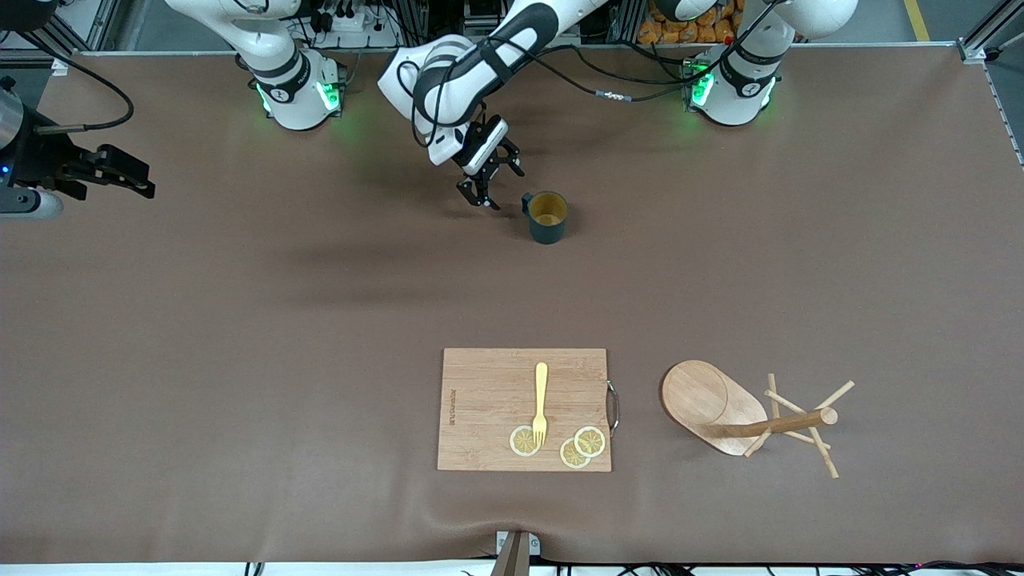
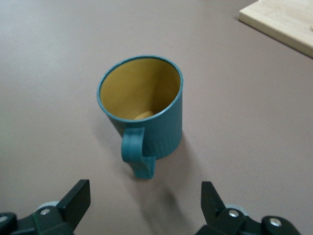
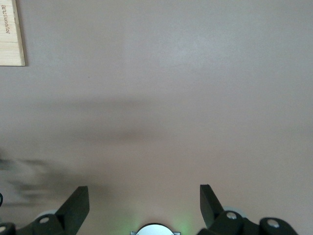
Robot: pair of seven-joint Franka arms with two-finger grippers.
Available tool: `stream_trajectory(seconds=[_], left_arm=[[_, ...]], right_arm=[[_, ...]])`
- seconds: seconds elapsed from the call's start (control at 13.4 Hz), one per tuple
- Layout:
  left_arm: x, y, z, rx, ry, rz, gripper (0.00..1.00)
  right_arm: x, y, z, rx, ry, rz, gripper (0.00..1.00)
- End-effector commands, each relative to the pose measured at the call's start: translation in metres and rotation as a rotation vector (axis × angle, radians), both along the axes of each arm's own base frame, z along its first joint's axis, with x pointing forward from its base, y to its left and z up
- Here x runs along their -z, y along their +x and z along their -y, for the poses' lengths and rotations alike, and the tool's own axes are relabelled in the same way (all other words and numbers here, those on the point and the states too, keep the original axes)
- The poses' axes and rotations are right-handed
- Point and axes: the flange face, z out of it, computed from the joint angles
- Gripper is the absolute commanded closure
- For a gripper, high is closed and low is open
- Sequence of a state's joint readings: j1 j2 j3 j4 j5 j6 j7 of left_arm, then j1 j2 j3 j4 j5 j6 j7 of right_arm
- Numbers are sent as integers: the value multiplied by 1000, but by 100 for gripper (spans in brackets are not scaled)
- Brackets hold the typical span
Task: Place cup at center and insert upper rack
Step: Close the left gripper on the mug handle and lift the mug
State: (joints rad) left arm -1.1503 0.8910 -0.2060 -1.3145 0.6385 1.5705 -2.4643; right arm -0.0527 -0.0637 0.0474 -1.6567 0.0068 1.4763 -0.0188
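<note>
A cutting board (image 1: 524, 409) carrying 1 fork (image 1: 541, 402) and 3 lemon slices (image 1: 574, 445) lies near the front camera. Beside it, toward the left arm's end, the mug tree (image 1: 740, 414) lies tipped over. The cup (image 1: 547, 216) stands upright (handle toward the left gripper (image 1: 486, 189)), apparently untouched. That gripper is spread wide and empty. The right gripper (image 3: 144, 205) waits, also wide, over bare table.

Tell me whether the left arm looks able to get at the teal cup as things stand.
Probably yes. The left gripper hangs right beside the cup, jaws open and empty, facing its handle. Only bare table lies between them, with nothing crowding the cup.
</note>
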Motion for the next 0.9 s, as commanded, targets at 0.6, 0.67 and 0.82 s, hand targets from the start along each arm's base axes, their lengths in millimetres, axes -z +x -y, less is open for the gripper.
stream_trajectory(seconds=[0.6,0.67,0.82], left_arm=[[48,-2,-24,-3,131,112,23],[50,-2,-26,-1,139,108,25],[51,-1,-27,-2,144,106,35]], right_arm=[[4,1,-5,14,14,1,0],[4,2,-5,14,14,3,0],[5,3,-5,14,14,4,0]])
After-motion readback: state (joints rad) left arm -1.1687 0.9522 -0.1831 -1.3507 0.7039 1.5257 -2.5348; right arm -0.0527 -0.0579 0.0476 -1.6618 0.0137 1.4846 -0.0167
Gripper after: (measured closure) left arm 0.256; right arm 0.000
